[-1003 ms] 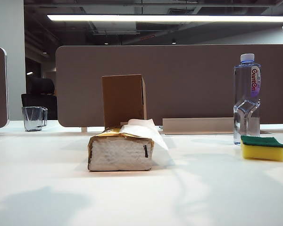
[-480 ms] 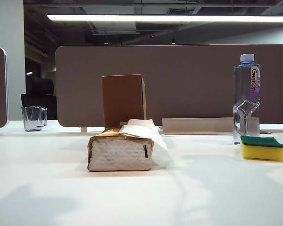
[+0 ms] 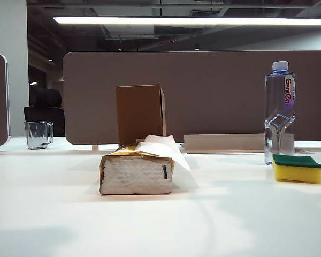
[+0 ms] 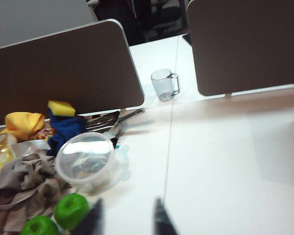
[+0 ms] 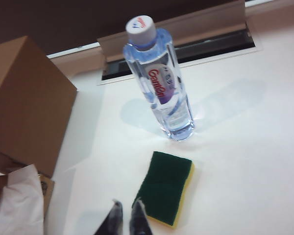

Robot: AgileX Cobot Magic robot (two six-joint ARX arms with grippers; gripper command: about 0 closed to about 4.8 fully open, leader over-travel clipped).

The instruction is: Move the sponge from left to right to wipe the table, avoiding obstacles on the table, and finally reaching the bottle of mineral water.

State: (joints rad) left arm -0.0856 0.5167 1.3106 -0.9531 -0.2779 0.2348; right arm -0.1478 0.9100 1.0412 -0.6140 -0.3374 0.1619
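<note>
The sponge [image 3: 297, 168], yellow with a green top, lies flat on the white table [image 3: 203, 225] at the right, just in front of the bottle of mineral water [image 3: 280, 112]. In the right wrist view my right gripper [image 5: 127, 203] hovers beside the sponge [image 5: 166, 188], fingers nearly together and holding nothing, with the bottle [image 5: 159, 83] beyond. The obstacles stand mid-table: the gold tissue pack [image 3: 136, 171] and, behind it, the brown cardboard box [image 3: 140, 113]. My left gripper [image 4: 128, 203] is open over bare table at the left, empty. Neither gripper shows in the exterior view.
A clear glass cup [image 3: 38, 134] stands at the far left by the brown partition [image 3: 203, 96]. Beside the left gripper lies clutter: two green apples [image 4: 71, 210], a clear plastic container [image 4: 85, 156], cloths and a yellow block [image 4: 61, 107].
The sponge, bottle, tissue pack and box have not moved. The arm shadows on the front of the table have faded and shifted.
</note>
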